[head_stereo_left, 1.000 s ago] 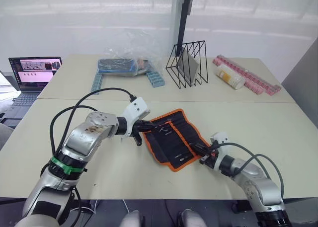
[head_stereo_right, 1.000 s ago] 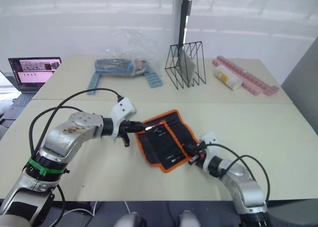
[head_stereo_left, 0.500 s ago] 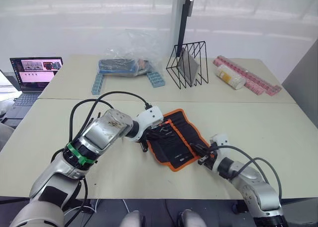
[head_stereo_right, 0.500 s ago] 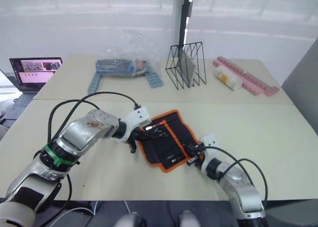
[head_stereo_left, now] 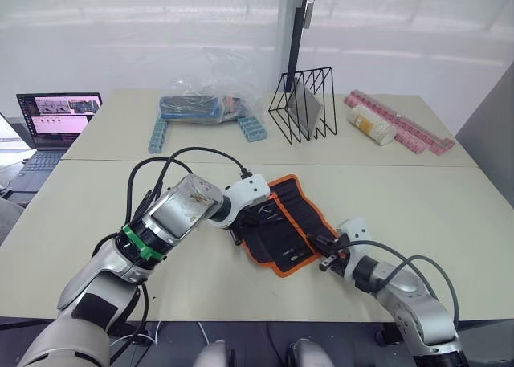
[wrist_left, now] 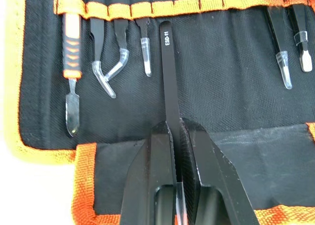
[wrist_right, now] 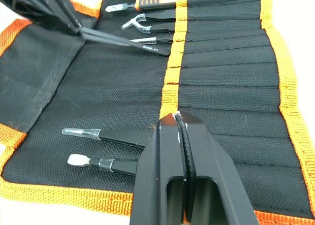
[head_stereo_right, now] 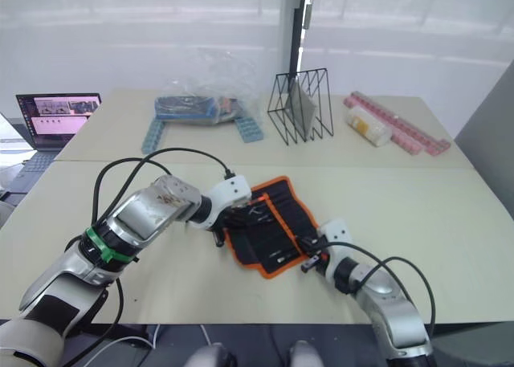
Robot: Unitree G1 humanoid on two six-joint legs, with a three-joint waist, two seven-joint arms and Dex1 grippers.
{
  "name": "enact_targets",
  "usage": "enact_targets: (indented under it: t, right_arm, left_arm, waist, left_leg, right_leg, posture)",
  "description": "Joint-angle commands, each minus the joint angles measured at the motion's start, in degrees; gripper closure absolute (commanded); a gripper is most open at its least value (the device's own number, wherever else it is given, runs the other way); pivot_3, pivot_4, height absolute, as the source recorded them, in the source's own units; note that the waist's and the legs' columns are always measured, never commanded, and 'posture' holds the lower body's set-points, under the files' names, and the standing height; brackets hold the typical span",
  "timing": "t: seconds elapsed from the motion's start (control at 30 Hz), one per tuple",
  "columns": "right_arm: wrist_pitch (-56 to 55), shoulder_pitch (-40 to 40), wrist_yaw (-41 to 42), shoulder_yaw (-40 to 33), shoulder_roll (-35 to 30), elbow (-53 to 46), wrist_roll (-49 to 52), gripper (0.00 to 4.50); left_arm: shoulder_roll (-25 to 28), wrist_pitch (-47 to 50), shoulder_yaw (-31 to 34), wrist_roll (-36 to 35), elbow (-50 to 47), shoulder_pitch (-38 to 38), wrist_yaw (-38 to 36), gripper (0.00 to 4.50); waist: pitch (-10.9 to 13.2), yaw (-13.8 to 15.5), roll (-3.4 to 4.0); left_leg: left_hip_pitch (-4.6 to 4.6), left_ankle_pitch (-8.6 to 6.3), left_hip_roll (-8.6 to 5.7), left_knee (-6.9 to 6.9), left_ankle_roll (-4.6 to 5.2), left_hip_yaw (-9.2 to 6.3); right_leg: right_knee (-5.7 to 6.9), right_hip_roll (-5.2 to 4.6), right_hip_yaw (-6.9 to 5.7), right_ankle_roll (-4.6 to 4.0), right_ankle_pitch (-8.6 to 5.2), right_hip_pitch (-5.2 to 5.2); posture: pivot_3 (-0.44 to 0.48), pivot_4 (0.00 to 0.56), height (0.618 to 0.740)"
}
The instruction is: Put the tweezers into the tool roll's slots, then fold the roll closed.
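The tool roll (head_stereo_left: 283, 225) lies open on the table (head_stereo_left: 450, 198), its orange-edged band of slots (wrist_left: 162, 8) running across the inner face. The left tool (wrist_left: 173, 136) is clenched on a straight black tweezer (wrist_left: 168, 72) marked ESD-11, whose blunt end sits right at the mouth of a slot, between the capped tweezers already seated on one side and two more at the far end. An orange-handled spatula (wrist_left: 72, 52) fills the end pocket.

The right tool (wrist_right: 179, 121) is pinched shut on the orange trim of the slot band, which steadies the fabric.

To do this step well, the tweezer should stay in line with the stitched channel and slide straight along its own length; any skew would likely catch the end on the trim or push it into the neighbouring pocket. The right tool's hold should keep the band taut so the pocket does not bunch as the tweezer goes in. The left tool should let go only once the tweezer sits about as deep as its neighbours.
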Motion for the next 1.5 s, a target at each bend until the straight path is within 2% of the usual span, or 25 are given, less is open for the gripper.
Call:
enact_targets:
  t: [0.03, 1.0, 1.5]
  right_arm:
    - [2.40, 2.12, 0.22, 2.77, -0.41, 0.73, -1.23, 4.46]
    - [4.53, 4.57, -0.48, 4.02, -1.90, -1.20, -2.12, 4.46]
    - [5.84, 5.87, -0.61, 3.97, -2.59, -2.80, -2.05, 4.46]
  left_arm:
    - [-0.52, -1.12, -0.88, 1.45, 0.39, -1.10, -0.23, 4.50]
    - [-9.71, -10.80, -3.77, 9.68, 12.27, -4.88, -1.98, 4.50]
    - [-18.16, -20.91, -0.14, 13.24, 23.73, -2.70, 1.40, 4.50]
  waist:
    - [-0.01, 0.00, -0.01]
    - [-0.10, 0.15, -0.05]
    - [-0.18, 0.31, -0.09]
  left_leg:
    - [0.00, 0.00, 0.00, 0.00, 0.00, 0.00]
    - [0.00, -0.02, -0.02, 0.13, 0.04, -0.02]
    - [0.01, -0.06, -0.03, 0.22, 0.10, -0.05]
  right_leg:
    - [0.00, 0.00, 0.01, 0.00, 0.00, 0.01]
    - [0.00, 0.01, 0.02, 0.01, 0.00, 0.08]
    - [-0.01, 0.00, 0.00, 0.02, 0.00, 0.17]
  posture:
    - [0.000, 0.150, 0.722]
    - [0.000, 0.150, 0.722]
    - [0.000, 0.150, 0.722]
